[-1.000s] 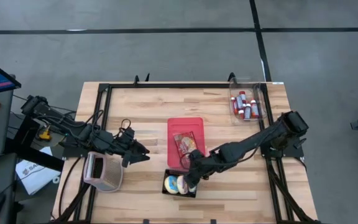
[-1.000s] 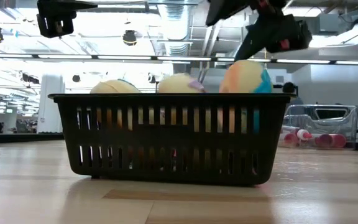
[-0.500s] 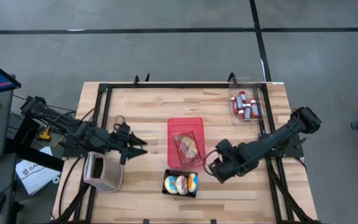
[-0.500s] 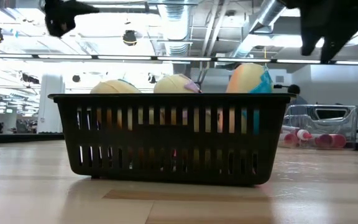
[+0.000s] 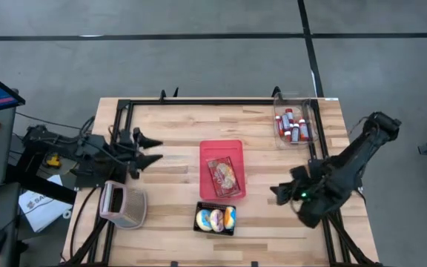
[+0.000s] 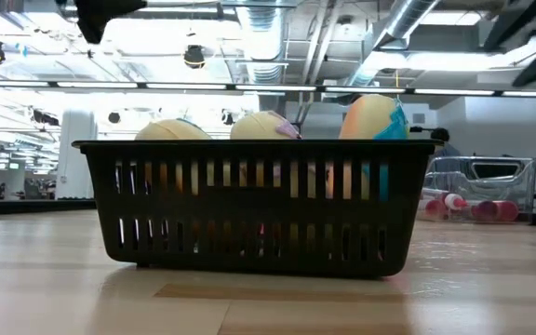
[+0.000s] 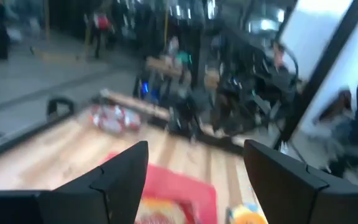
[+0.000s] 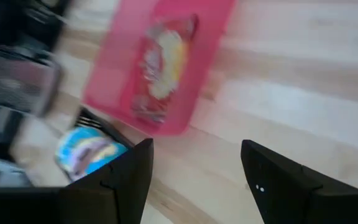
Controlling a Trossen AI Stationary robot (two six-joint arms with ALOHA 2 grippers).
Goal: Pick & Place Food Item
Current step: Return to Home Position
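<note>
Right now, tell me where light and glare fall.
Low view: bright ceiling lights behind the black bin leave it backlit, with sheen on the table. High view: even light, no glare on the red tray. Left wrist view: a bright patch beyond the left gripper.

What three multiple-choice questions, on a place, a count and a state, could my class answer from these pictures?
1. In the high view, where does the black bin lie from the red tray? A) below it B) left of it C) above it
2. How many donuts are in the bin? A) one B) three C) five
3. The right gripper is: A) shut on a donut B) shut on the tray C) open and empty
Answers: 1 A, the bin sits just under the tray's lower end; 2 B, three rounded tops show over the rim; 3 C, its jaws stand apart with nothing between them.
</note>
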